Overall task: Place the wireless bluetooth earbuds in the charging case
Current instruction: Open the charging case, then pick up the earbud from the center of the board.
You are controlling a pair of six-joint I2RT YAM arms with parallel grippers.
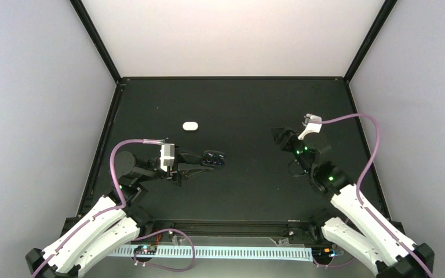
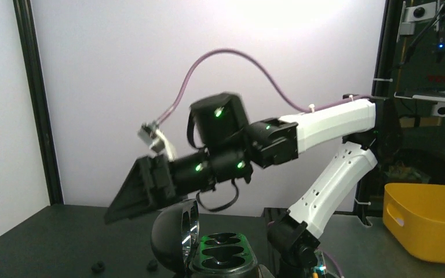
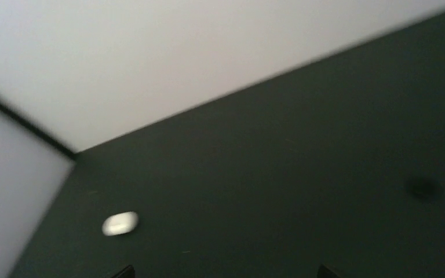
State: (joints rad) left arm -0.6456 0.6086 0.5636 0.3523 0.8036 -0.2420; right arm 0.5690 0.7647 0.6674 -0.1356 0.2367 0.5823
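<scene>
A small black charging case [image 1: 213, 159] sits left of the table's middle with its lid open. My left gripper [image 1: 204, 163] is shut on it. The left wrist view shows the raised lid [image 2: 174, 234] and the empty wells of the base [image 2: 223, 252]. No white earbuds show in any view. Two tiny dark lumps [image 2: 98, 267] lie on the table left of the case. My right gripper [image 1: 280, 137] hovers open and empty at the right; only its two fingertips [image 3: 124, 271] show, wide apart, in the blurred right wrist view.
A white pill-shaped case [image 1: 190, 125] lies shut behind the black case; it also shows in the right wrist view [image 3: 120, 223]. A dark spot [image 3: 424, 187] lies on the table. A yellow bin [image 2: 429, 223] stands off the table. Black frame posts edge the table.
</scene>
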